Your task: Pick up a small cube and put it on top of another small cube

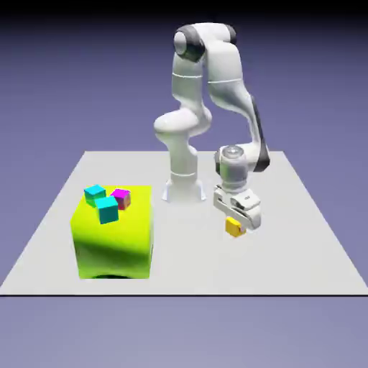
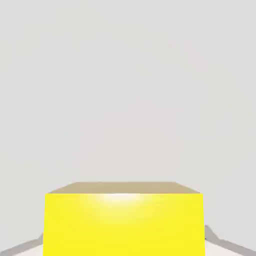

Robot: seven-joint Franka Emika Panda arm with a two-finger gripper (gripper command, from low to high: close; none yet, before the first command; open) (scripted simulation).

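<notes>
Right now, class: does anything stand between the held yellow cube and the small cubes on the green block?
Nothing visible does. The gripper holds the yellow cube; bare table separates it from the lime-green block.

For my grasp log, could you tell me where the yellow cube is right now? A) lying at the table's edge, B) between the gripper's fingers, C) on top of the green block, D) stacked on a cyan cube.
B: the yellow cube sits at the gripper tips, and fills the hand view's bottom middle between them.

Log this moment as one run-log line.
gripper: shut on yellow cube | cube: between fingertips, fills hand view bottom | target: cubes on green block, exterior view's left | stack: not yet done
</notes>
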